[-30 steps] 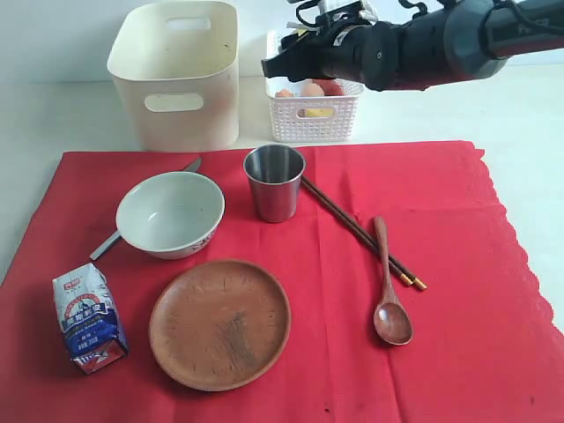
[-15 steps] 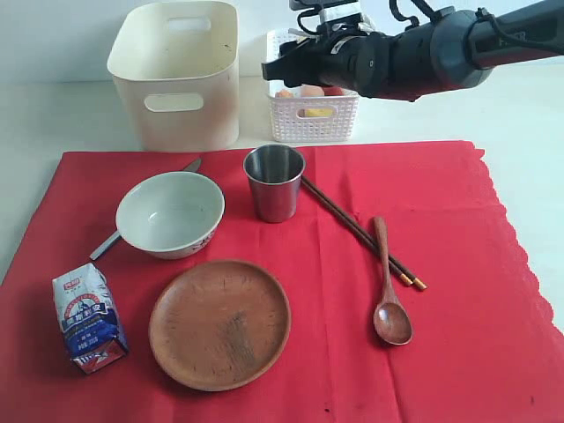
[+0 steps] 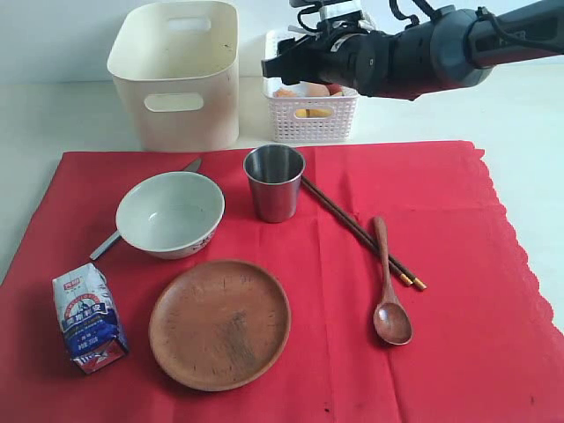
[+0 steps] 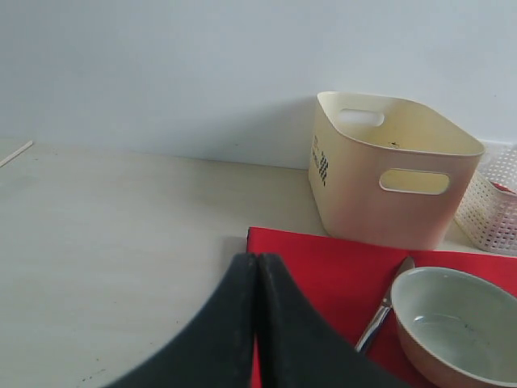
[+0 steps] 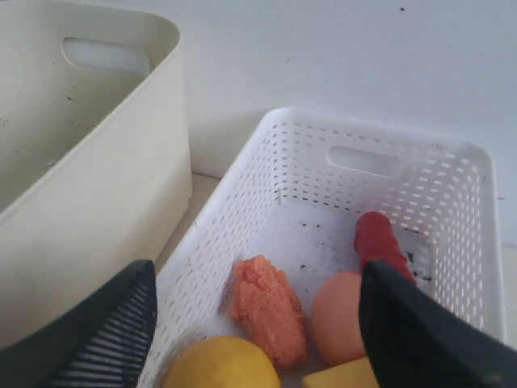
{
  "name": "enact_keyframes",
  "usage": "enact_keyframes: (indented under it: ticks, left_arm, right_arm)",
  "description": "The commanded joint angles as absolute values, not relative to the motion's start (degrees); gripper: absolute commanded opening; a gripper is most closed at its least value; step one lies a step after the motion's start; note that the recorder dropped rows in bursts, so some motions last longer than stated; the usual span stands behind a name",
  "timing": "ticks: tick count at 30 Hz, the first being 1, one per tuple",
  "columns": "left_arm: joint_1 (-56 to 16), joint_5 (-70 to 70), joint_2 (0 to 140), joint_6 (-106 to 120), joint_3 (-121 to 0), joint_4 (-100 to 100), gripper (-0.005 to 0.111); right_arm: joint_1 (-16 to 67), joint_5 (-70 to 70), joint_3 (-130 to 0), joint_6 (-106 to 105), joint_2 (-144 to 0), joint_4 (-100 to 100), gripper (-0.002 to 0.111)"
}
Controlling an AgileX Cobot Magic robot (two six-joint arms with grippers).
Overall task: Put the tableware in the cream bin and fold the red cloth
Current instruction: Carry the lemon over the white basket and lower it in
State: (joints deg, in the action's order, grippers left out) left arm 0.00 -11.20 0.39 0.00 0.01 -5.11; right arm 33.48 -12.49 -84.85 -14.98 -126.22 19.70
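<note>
Black right gripper (image 5: 257, 271), fingers spread wide and holding nothing, hangs over the white lattice basket (image 3: 314, 123) at 12 o'clock beyond the red cloth (image 3: 441, 211), barely shifted from half a second ago. The left gripper (image 4: 257, 260), fingers pressed together on nothing, hovers off the cloth corner nearest the cream bin (image 3: 181, 75), which stands at 11 o'clock. Nothing on the cloth has moved: steel cup (image 3: 274, 182) at 12, white bowl (image 3: 170, 214) at 10 with the silver table knife (image 3: 106, 244) poking out from behind it, round brown plate (image 3: 219, 323) at 7, milk carton (image 3: 88, 317) at 8, dark chopsticks (image 3: 352, 227) and brown wooden spoon (image 3: 389, 291) at 3.
</note>
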Motion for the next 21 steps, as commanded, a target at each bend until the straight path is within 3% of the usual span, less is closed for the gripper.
enact_keyframes:
  ticks: [1, 14, 18, 21]
  left_arm:
    - [0.07, -11.26, 0.0, 0.0, 0.0, -5.57, 0.003]
    - [0.07, -11.26, 0.0, 0.0, 0.0, -5.57, 0.003]
    - [0.07, -11.26, 0.0, 0.0, 0.0, -5.57, 0.003]
    - [0.07, -11.26, 0.0, 0.0, 0.0, -5.57, 0.003]
  right_arm:
    - [33.32, -8.46, -85.26, -14.92, -125.8, 19.52, 0.068]
    - [33.32, 7.19, -85.26, -15.17, -117.63, 19.3, 0.064]
    - [33.32, 13.54, -85.26, -15.4, -113.5, 19.3, 0.047]
    - [34.04, 18.86, -85.26, -15.52, -110.59, 19.3, 0.026]
